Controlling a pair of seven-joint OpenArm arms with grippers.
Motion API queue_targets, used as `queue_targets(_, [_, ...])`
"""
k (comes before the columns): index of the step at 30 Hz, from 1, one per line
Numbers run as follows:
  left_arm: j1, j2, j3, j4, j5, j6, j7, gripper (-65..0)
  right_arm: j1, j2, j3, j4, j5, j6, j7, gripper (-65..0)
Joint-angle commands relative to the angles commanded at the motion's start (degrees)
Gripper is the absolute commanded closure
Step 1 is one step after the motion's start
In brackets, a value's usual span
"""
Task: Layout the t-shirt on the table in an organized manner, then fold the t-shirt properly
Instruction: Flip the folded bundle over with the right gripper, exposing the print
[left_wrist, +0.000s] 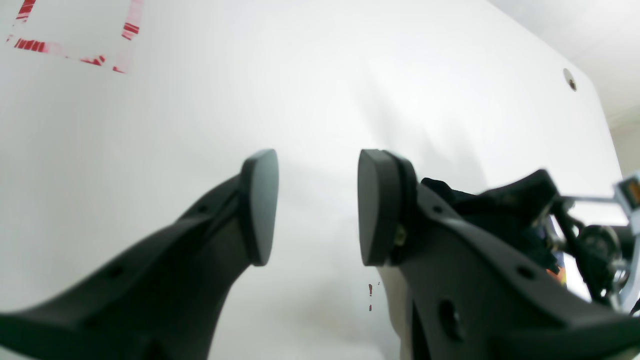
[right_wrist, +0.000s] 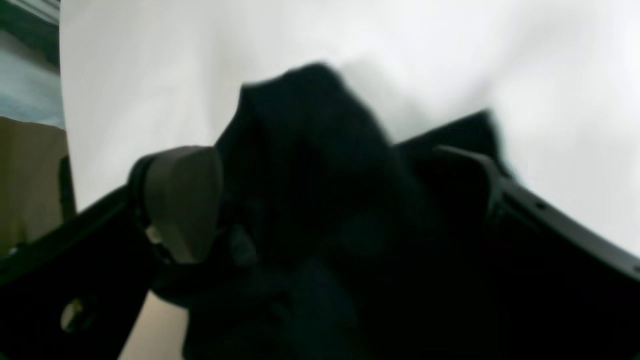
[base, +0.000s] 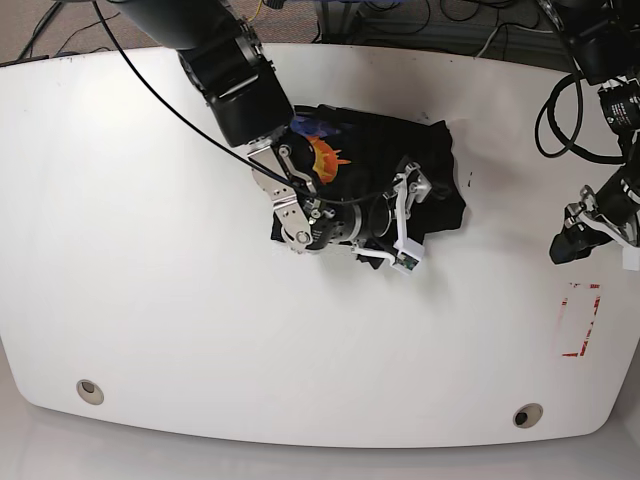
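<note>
T-shirt (base: 385, 165): black, crumpled in a heap, orange print facing up, upper middle of white worktop (base: 150, 250) | right gripper (right_wrist: 320, 200): your jaws sit spread with cloth bunched between; grip not confirmable | left gripper (left_wrist: 317, 207): jaws parted, empty, over bare worktop beside shirt, red tape rectangle (base: 582, 320) farther off.

right wrist view all smeared, t-shirt (right_wrist: 310, 165) just a dark blur between the right gripper (right_wrist: 325, 200) pads, far pad lost in it; base view, arm covers part of the shirt's orange print (base: 325, 157); left gripper (base: 565, 245) tips too tiny there
</note>
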Motion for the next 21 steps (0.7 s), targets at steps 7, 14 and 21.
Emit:
queue_targets(7, [0.0, 0.0, 0.0, 0.0, 0.0, 0.0, 0.0, -24.4, -0.1, 0.0, 0.0, 0.0, 0.1, 0.0, 0.0, -23.5])
queue_targets(14, [0.0, 0.0, 0.0, -0.1, 0.0, 0.0, 0.0, -24.4, -0.1, 0.0, 0.0, 2.8, 0.1, 0.0, -0.2, -5.7])
queue_targets(21, [-0.2, 0.0, 0.1, -0.1, 0.0, 0.0, 0.0, -24.4, -0.1, 0.0, 0.1, 4.7, 0.1, 0.0, -1.3, 0.0])
